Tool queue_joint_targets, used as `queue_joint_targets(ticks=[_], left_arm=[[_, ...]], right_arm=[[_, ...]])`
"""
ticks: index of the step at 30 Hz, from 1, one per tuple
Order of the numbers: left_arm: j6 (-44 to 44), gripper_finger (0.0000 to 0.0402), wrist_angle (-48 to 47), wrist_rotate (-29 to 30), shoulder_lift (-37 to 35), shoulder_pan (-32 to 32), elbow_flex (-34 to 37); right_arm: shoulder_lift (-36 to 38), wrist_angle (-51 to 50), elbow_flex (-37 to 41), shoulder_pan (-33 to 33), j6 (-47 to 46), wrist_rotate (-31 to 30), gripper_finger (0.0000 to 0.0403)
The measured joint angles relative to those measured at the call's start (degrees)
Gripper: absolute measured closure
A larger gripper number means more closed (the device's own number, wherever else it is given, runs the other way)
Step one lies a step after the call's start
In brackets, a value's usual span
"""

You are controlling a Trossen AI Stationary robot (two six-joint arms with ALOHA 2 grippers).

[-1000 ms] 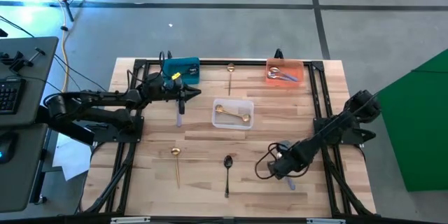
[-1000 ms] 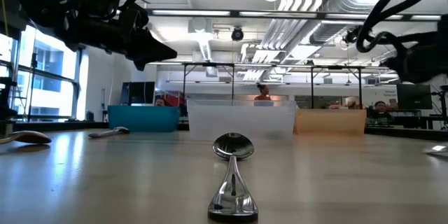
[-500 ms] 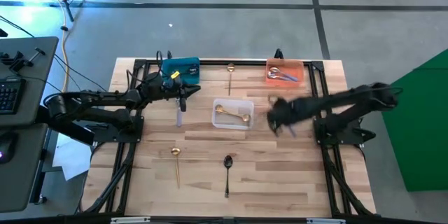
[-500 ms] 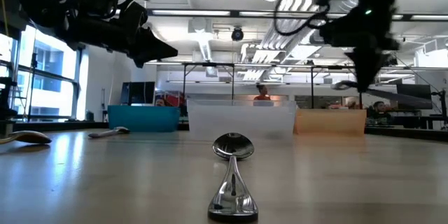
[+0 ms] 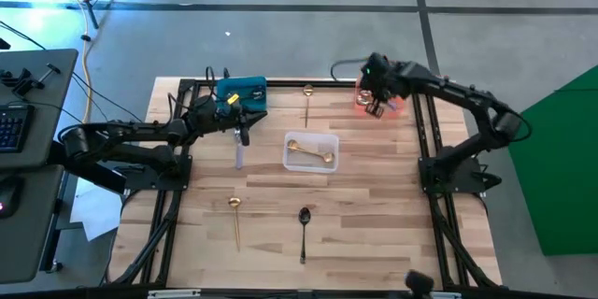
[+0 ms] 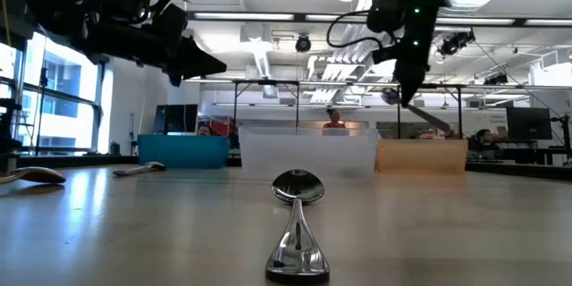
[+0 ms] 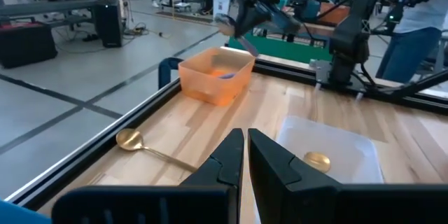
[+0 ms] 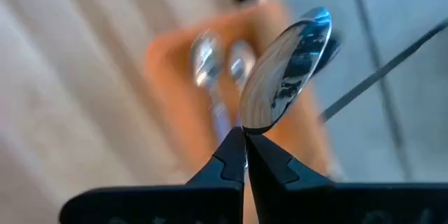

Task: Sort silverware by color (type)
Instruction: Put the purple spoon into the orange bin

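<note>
Three bins sit along the far half of a wooden table [image 5: 374,196]. The orange bin [image 5: 397,91], at the far right, holds silver spoons [image 8: 210,63] with lilac handles. The right gripper [image 5: 377,105] hangs above this bin, its fingers pinched on a silver spoon [image 8: 287,70] just below the bowl. The clear bin [image 5: 311,152], mid-table, holds two gold spoons [image 5: 308,154]. What the blue bin [image 5: 245,92], at the far left, holds cannot be made out. The left gripper [image 5: 242,135] hovers just in front of the blue bin, fingers pressed together on nothing. Loose on the table lie a gold spoon [image 5: 306,99] between the blue and orange bins, another gold spoon [image 5: 235,217] nearer the front, and a silver spoon [image 5: 304,229] beside it.
</note>
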State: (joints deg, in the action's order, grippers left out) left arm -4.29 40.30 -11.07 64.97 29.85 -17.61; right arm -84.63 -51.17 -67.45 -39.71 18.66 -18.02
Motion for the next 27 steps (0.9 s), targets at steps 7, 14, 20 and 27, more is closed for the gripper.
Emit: queue_joint_targets(ticks=[7, 14, 20, 27], left_arm=[[-0.14, 0.039, -0.06, 0.25, 0.0, 1.77, 0.0], [-0.61, 0.039, -0.15, 0.2, 0.0, 2.93, 0.0], [-0.59, 0.039, -0.85, -0.26, 0.0, 3.54, 0.0], [-0.13, 0.039, -3.16, -0.39, 0.0, 3.52, 0.0]], right_arm=[[-10.64, 0.08, -7.69, -3.51, 13.5, 0.04, 0.0402], [-17.25, 0.14, -7.82, -7.15, 16.85, 3.03, 0.0403], [-18.93, 0.1, -7.82, -9.67, 17.55, 5.48, 0.0402], [-19.18, -0.26, -8.04, -9.12, 13.23, 7.36, 0.0386]])
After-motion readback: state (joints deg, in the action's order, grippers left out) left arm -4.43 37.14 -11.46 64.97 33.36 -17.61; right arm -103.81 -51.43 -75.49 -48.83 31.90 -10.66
